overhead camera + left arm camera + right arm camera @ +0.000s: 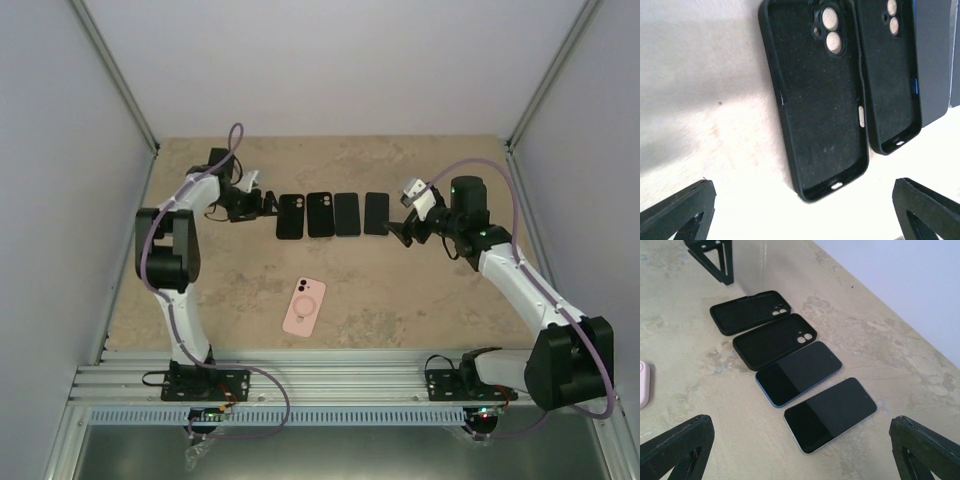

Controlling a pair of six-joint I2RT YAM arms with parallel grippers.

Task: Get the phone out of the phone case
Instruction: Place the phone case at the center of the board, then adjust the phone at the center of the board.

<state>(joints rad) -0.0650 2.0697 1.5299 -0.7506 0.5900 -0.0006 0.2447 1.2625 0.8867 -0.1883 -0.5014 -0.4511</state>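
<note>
Here, 2 empty black cases (290, 217) and 2 bare phones (347, 213) face-up in 1 row on table (430, 300), L gripper (268, 203) spread wide at row's left end, R gripper (400, 232) wide at right end, neither holding anything, pink phone case (304, 306) back-up nearer the bases, apart from both.

Pink case (643, 384): cropped at left edge of right wrist view. Blue-edged phone (934, 60): cropped at top of left wrist view.

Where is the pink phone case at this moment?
In the top external view, the pink phone case lies alone slightly left of centre, closer to the near edge of the table than the row of black cases and phones.
</note>
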